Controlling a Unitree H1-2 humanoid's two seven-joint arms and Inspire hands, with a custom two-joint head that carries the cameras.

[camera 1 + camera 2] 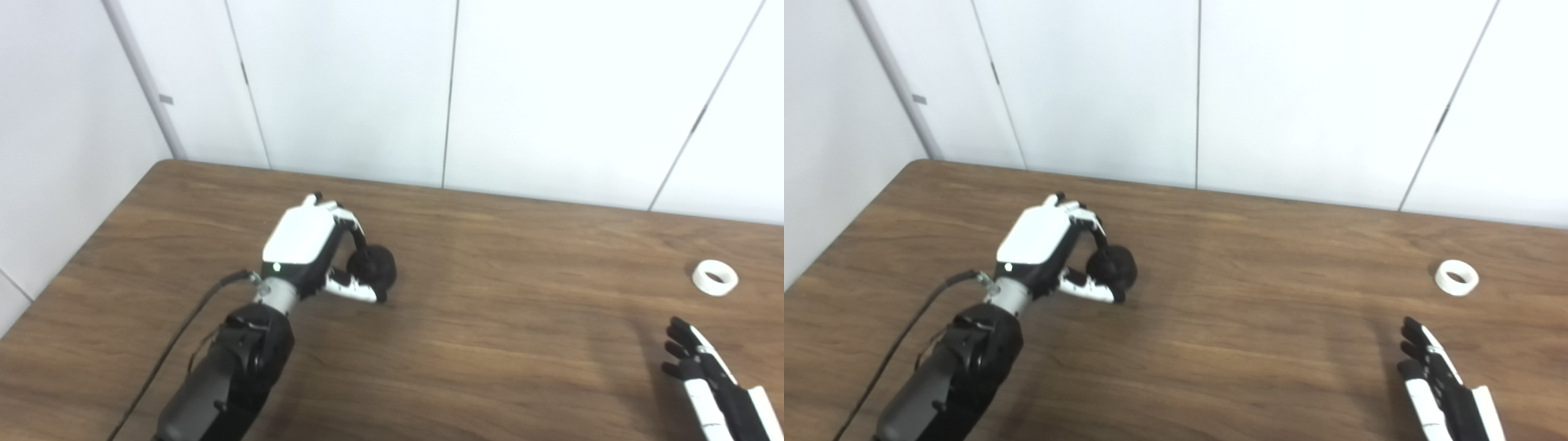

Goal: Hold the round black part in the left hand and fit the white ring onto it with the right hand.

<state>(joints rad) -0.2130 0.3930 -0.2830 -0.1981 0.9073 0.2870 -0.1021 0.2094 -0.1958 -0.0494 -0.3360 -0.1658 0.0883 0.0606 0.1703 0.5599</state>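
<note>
The round black part (372, 267) was seen on the wooden table (490, 343), left of centre; it was grasped by the left hand (312, 248), whose fingers (349, 220) were curled over its far side while the thumb (352, 291) was pressed against its near side; whether the part was lifted clear of the table or resting on it could not be told; its facing and axis could not be made out, since only a dark rounded shape was shown. The white ring (715, 277) was lying flat on the table, far to the right and well apart from the part; its hole was turned upward. The right hand (1442, 383) was held near the lower right corner, nearer than the ring and apart from it; its fingers were extended and spread, with nothing held.
</note>
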